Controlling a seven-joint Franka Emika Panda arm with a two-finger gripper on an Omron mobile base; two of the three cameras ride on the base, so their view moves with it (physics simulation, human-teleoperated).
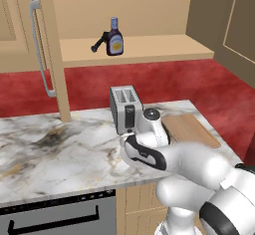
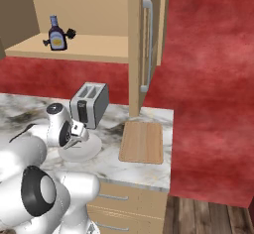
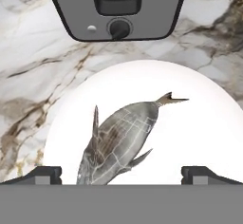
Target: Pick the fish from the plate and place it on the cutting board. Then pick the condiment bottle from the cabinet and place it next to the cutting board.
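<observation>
Spread wide, the gripper [image 3: 121, 174] hangs at bottom centre, grasping nothing, over the fish [image 3: 118, 140] on the plate [image 3: 199, 123]; toaster [image 3: 116, 7] at top.

We see an arm built of glossy white, rounded shells, joined by dark grey-black rings at the joints, with one broad black band set into the link near the wrist. Its wrist ends in a white drum capped by a small grey disc, and a pale grey boxy block sits behind the claw [image 3: 121, 174]. The claw's two finger tips [image 3: 42, 174] are small, flat and dark, almost black, with squared ends.
</observation>
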